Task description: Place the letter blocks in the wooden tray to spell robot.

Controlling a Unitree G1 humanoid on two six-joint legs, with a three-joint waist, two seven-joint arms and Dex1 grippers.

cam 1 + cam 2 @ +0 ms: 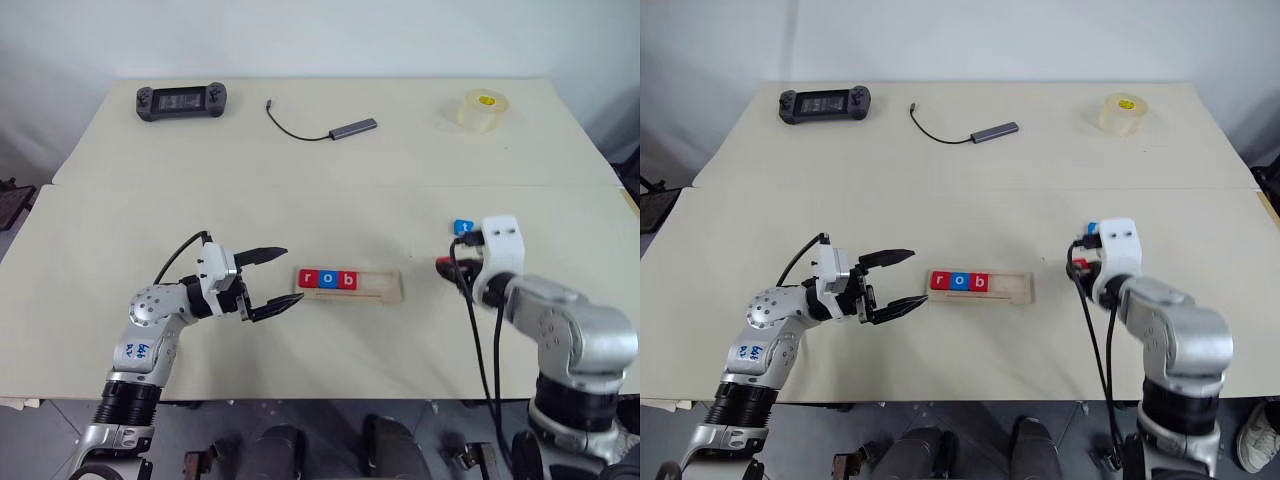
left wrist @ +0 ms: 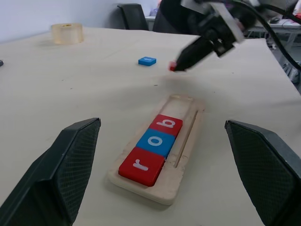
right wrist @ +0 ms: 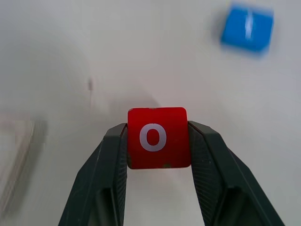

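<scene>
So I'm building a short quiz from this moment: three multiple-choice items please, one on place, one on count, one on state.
1. Where is the blue t block?
A. in the wooden tray
B. on the table near the right tool
C. by the tape roll

2. How many blocks sit in the wooden tray?
A. two
B. three
C. five

3. The right tool is
A. open, empty
B. shut on the red o block
C. shut on the tray

B: it lies loose beside that tool.
B: r, o, b.
B: both fingers clamp its sides.
</scene>
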